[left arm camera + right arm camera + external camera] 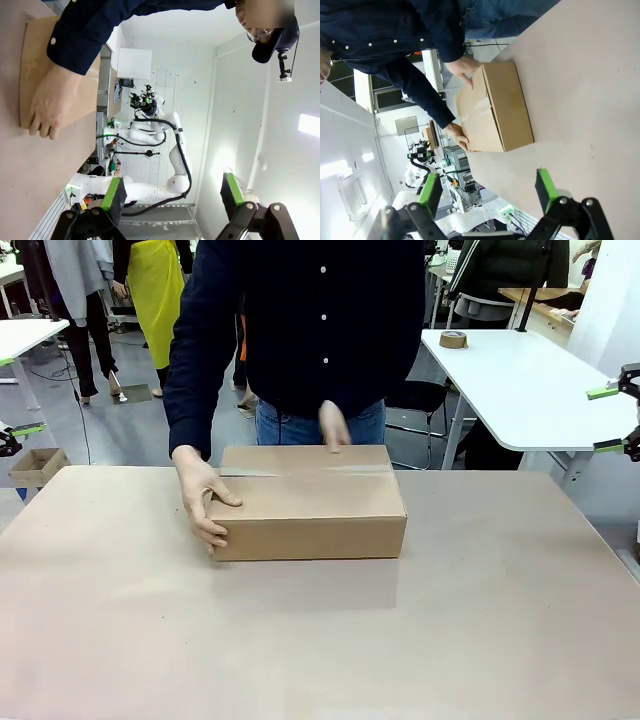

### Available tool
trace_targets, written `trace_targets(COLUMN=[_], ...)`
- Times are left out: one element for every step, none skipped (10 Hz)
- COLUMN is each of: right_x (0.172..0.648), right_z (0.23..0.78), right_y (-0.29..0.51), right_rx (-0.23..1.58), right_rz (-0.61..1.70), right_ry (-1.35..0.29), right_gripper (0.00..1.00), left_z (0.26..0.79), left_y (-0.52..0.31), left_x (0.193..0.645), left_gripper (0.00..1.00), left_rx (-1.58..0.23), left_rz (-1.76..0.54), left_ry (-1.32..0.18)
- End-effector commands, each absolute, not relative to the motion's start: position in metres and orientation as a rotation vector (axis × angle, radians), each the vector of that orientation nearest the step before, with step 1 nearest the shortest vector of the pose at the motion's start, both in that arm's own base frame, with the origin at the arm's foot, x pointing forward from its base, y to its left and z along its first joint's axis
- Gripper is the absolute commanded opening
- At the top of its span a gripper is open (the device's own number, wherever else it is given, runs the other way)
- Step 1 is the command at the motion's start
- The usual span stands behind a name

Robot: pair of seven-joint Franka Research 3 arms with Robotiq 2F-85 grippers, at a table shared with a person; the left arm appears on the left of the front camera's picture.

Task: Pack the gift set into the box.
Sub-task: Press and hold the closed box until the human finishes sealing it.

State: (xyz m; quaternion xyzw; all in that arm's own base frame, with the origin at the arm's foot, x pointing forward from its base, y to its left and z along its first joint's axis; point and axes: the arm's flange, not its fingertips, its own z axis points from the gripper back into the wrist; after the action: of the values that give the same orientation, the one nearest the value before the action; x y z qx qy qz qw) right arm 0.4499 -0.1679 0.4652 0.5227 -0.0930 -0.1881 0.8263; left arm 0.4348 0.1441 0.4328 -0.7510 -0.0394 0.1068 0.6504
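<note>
Mid-frame, the brown corrugated cardboard box (310, 502) is closed and taped, a person's hand (203, 498) on it; packing looks done; left gripper (172, 192) and right gripper (487, 189) gape empty

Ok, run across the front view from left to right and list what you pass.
small carton on the floor → person's hand on the box's left end → box, flaps closed → tape roll on the white table → right tool at the picture's edge.
</note>
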Motion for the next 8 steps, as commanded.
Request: trace_targets(right_x=[0.4479, 0.4479, 0.4479, 0.4479, 0.4479, 0.4479, 0.4479, 0.4479], right_z=[0.4662, 0.4662, 0.4662, 0.4662, 0.4662, 0.4662, 0.4662, 0.4662], right_y=[-0.1669, -0.1669, -0.1669, -0.1669, -0.1669, -0.1669, -0.1669, -0.1669], right_rx=[1.105, 1.105, 1.105, 1.105, 1.105, 1.105, 1.105, 1.105], right_rz=[-0.382, -0.382, -0.382, -0.382, -0.382, -0.382, -0.382, -0.382], right_ry=[-0.2, -0.2, -0.2, -0.2, -0.2, -0.2, -0.2, -0.2], right_gripper=[1.0, 1.0, 1.0, 1.0, 1.0, 1.0, 1.0, 1.0], left_z=[0.4317, 0.4317, 0.4317, 0.4317, 0.4317, 0.4317, 0.4317, 0.4317], left_y=[0.1425, 0.1425, 0.1425, 0.1425, 0.1425, 0.1425, 0.1425, 0.1425], left_x=[0.4305, 0.4305, 0.4305, 0.4305, 0.4305, 0.4305, 0.4305, 0.4305], left_gripper=[1.0, 1.0, 1.0, 1.0, 1.0, 1.0, 1.0, 1.0], left_rx=[-1.7, -1.7, -1.7, -1.7, -1.7, -1.7, -1.7, -1.7], left_rz=[0.232, 0.232, 0.232, 0.232, 0.232, 0.232, 0.232, 0.232], left_ry=[-0.105, -0.105, -0.105, -0.105, -0.105, -0.105, -0.105, -0.105])
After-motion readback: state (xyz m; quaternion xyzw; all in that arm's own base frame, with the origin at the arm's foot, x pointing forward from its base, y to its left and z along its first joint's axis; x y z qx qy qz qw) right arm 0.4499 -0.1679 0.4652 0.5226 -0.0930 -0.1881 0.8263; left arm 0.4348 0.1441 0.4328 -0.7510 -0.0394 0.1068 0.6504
